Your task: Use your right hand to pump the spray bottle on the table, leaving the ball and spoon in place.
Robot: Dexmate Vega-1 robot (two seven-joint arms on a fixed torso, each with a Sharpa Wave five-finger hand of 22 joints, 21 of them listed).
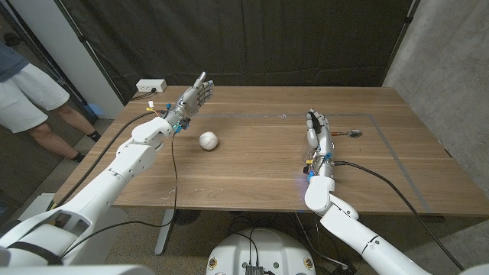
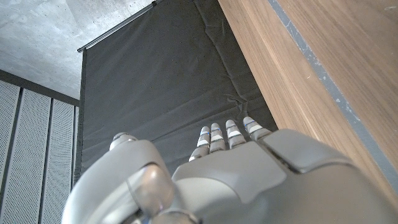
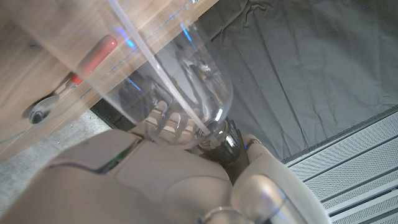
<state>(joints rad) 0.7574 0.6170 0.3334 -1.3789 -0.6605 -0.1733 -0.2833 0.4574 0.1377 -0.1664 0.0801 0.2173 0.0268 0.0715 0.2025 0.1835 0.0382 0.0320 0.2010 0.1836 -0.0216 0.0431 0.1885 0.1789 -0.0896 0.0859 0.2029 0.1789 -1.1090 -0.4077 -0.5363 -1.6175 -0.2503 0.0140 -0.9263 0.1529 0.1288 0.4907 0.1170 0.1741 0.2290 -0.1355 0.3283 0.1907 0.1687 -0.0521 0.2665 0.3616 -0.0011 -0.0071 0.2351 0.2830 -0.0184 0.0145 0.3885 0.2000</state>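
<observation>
- Spray bottle (image 3: 186, 74), clear plastic, sits in the right hand (image 1: 317, 134); the right wrist view shows the fingers (image 3: 171, 124) nearly straight, with the dark pump head close to the thumb.
- In the head view the bottle itself is too transparent to make out; the right hand stands over the right half of the desk (image 1: 252, 172), fingers pointing toward the far edge.
- Just beyond that hand, toward the right edge, lies the spoon (image 1: 353, 133), its bowl pointing right; the right wrist view shows it through the bottle with a red handle (image 3: 93, 56).
- The ball (image 1: 208, 140), white, rests on the desk left of centre, well apart from the right hand and near the left hand.
- The left hand (image 1: 195, 95) is raised over the far left part of the desk, fingers straight and close together, holding nothing.
- A white power strip (image 1: 150, 85) lies at the far left corner.
- A person's legs (image 1: 46, 114) show beyond the left edge of the desk.
</observation>
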